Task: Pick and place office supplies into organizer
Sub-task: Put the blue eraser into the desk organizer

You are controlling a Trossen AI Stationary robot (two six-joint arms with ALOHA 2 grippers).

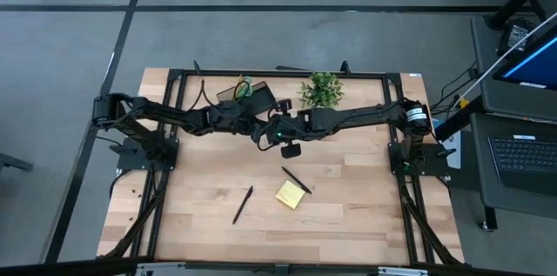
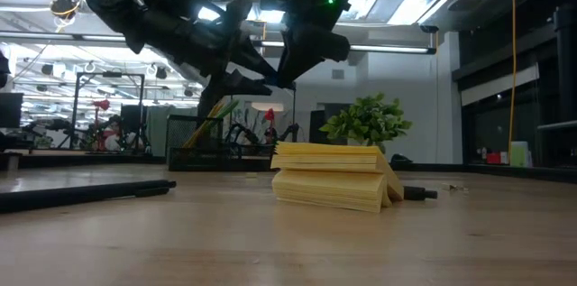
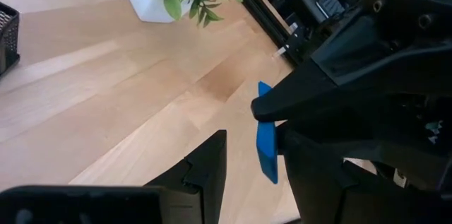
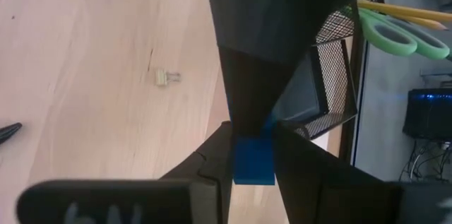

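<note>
Wooden table [image 1: 348, 215] in open workshop; right tool grips small blue block [image 4: 253, 160]

Our two arms reach inward and meet above the tabletop's middle, left gripper [image 1: 264, 137] and right gripper [image 1: 280, 130] tip to tip, only the right clamped.

Dark fingers partly hide the small blue block [image 4: 253, 160].
</note>
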